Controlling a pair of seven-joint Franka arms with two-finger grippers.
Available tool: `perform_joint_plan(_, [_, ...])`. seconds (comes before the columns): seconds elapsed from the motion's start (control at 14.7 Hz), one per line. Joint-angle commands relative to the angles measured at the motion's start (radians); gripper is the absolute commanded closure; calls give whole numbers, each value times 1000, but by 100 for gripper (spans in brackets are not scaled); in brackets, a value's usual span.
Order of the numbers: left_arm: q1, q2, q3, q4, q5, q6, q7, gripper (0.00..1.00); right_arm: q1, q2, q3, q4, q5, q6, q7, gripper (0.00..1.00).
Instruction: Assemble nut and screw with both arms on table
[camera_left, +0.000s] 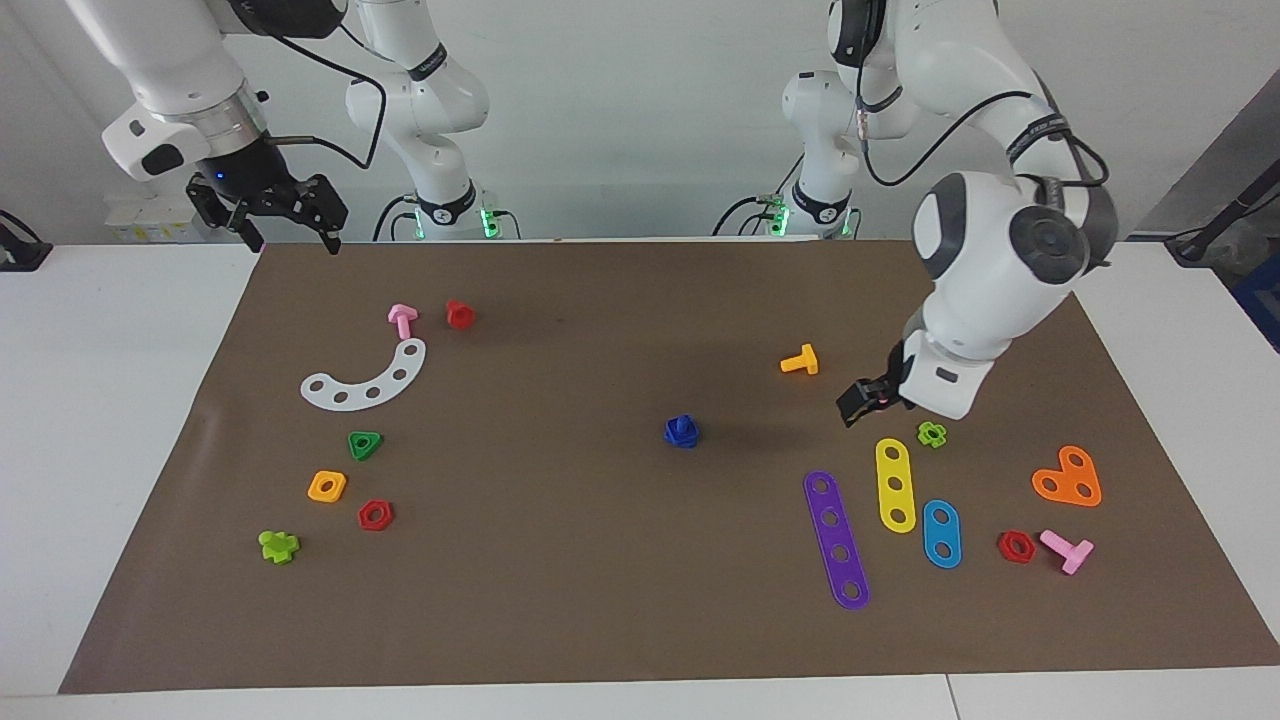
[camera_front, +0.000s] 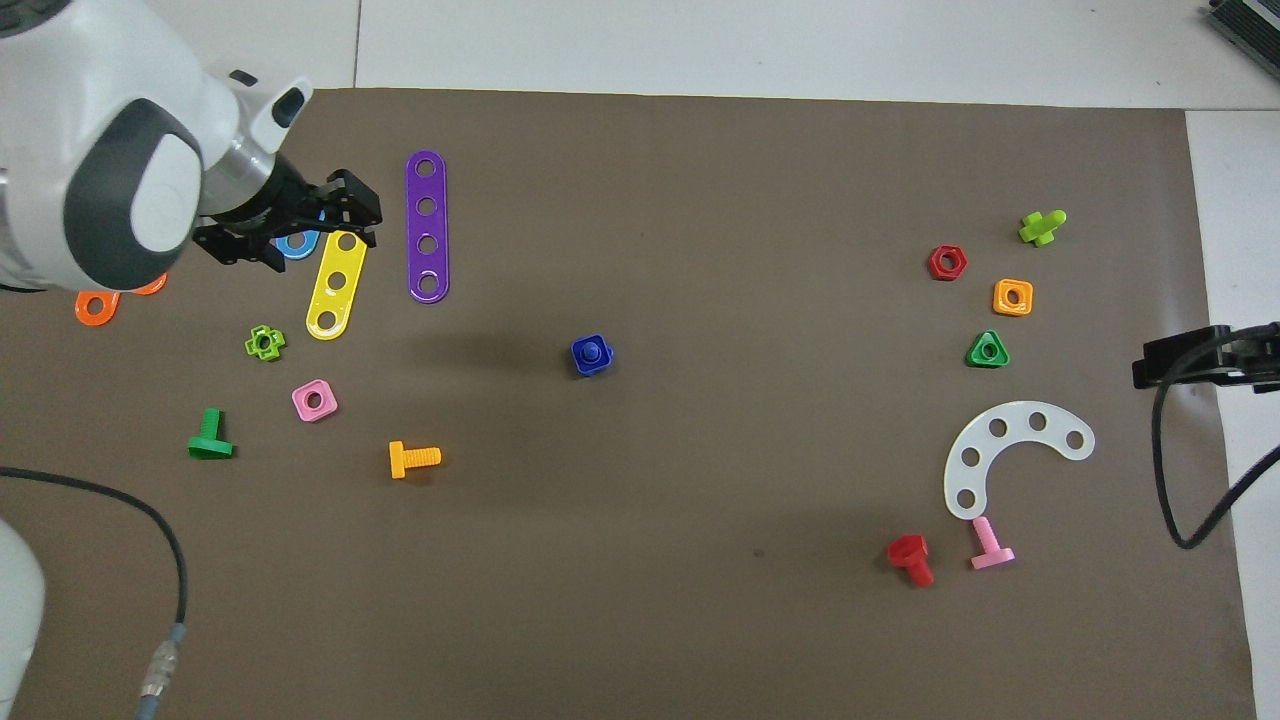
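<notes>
The dark-blue square nut (camera_left: 682, 434) lies in the middle of the brown mat (camera_left: 600, 560) on the table, with the dark-blue screw (camera_left: 682, 423) joined to it. In the overhead view the screw's stem end (camera_front: 592, 350) shows in the nut's (camera_front: 579, 361) centre hole. My left gripper (camera_left: 852, 408) is open and empty, in the air over the yellow strip (camera_front: 336, 286) and blue strip, toward the left arm's end, apart from the nut. My right gripper (camera_left: 290, 243) is open and empty, held high over the mat's edge at the right arm's end.
Near the left gripper lie a purple strip (camera_left: 837, 540), an orange screw (camera_left: 800, 361), a lime nut (camera_left: 932, 434), a pink nut (camera_front: 314, 400) and a green screw (camera_front: 210, 436). At the right arm's end lie a white arc (camera_left: 368, 380), a green triangular nut (camera_left: 365, 445), an orange nut (camera_left: 327, 486) and red pieces.
</notes>
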Motion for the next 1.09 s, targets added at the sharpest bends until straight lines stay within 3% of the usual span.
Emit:
perform_joint_plan(0.0, [94,-54,-5,-69,2,-13,206,0,-9,-24,13,-31,-6,23,10,0])
perform_joint_plan(0.2, [165,-107,-5,-110,77,-13,366,0,-17,-24,11,-29,0,23,8,0])
perform_joint_plan(0.48, [165,-167,-5,-127,207,-10,392,0,-8,-28,11,-25,4,11,5,0])
perform_joint_plan(0.75, [164,-247,-9,-126,211,-16,399,0,-11,-29,11,-23,4,14,4,0])
perform_joint_plan(1.02, [165,-279,-15,-117,186,-61,437,0,-11,2,11,22,4,-2,-6,0])
